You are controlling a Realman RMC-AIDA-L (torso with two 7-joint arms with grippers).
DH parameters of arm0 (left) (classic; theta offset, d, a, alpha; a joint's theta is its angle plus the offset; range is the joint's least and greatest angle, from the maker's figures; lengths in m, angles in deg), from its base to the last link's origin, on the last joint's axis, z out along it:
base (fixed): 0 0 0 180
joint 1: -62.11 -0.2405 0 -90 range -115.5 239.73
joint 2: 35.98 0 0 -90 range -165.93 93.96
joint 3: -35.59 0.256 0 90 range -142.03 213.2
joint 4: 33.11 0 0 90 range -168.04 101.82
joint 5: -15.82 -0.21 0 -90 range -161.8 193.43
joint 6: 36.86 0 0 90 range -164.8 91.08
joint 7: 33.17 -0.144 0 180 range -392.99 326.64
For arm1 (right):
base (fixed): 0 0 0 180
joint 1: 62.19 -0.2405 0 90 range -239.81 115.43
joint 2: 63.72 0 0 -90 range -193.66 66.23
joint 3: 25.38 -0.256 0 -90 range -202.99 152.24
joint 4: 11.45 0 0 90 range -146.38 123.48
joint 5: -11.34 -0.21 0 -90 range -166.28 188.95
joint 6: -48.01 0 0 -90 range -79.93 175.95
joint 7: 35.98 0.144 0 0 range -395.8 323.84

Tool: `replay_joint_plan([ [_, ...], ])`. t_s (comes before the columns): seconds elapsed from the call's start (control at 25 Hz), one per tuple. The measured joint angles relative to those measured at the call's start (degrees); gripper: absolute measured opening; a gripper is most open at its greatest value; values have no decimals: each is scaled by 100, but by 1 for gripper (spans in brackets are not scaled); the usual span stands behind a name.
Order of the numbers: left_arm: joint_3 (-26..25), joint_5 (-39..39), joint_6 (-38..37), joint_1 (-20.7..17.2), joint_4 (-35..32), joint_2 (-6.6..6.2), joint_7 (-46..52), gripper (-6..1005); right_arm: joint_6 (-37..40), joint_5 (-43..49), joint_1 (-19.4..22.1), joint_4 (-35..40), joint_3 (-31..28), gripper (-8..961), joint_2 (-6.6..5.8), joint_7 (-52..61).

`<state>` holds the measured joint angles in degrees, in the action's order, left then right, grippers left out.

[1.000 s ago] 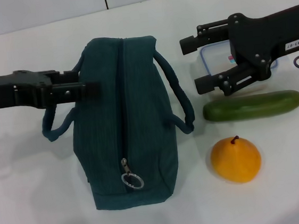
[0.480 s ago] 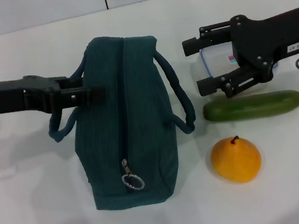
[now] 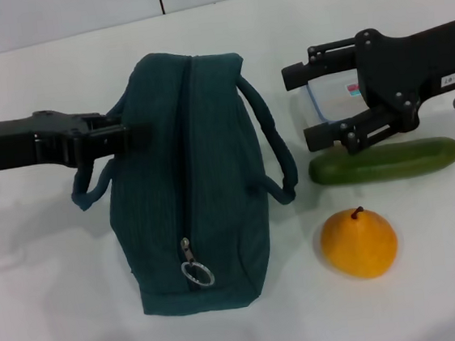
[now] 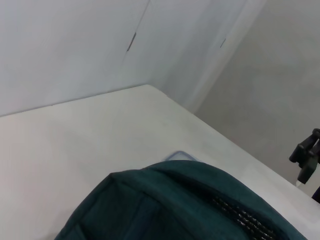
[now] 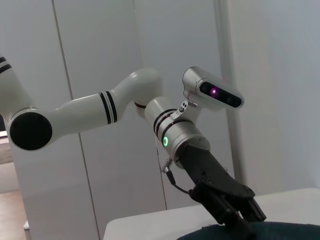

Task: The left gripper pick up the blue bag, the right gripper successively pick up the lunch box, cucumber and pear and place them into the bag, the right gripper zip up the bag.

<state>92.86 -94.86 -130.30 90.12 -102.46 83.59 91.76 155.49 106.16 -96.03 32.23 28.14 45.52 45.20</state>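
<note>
The bag [image 3: 188, 183] lies unzipped on the tabletop [image 3: 48, 320]. The left gripper [image 3: 130, 133] is at its side by a handle; whether its jaws are closed I cannot tell. Beyond the bag, the right gripper [image 3: 306, 105] hangs open-jawed high over the lunch box [image 3: 338, 98], above the cucumber [image 3: 385, 162] and pear [image 3: 359, 242]. Next comes making sure the left gripper is closed on the bag.

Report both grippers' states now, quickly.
Left gripper: at the blue bag's side by its handle; open or shut cannot be told.
Right gripper: open, fingers high above the lunch box, holding nothing yet.
</note>
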Motion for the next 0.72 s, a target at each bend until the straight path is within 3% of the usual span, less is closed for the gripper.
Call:
replay_joint_plan([
  [0.28, -3, 29, 2, -19, 31, -6, -190, 272, 0, -40, 145, -38, -39, 804, 68, -130],
  [0.52, 5, 118, 163, -19, 433, 6, -464, 213, -179, -49, 383, -77, -169, 802, 250, -314],
  [0.72, 13, 165, 464, -28, 666, 6, -704, 159, -749, -58, 654, -281, -290, 800, 501, -367],
])
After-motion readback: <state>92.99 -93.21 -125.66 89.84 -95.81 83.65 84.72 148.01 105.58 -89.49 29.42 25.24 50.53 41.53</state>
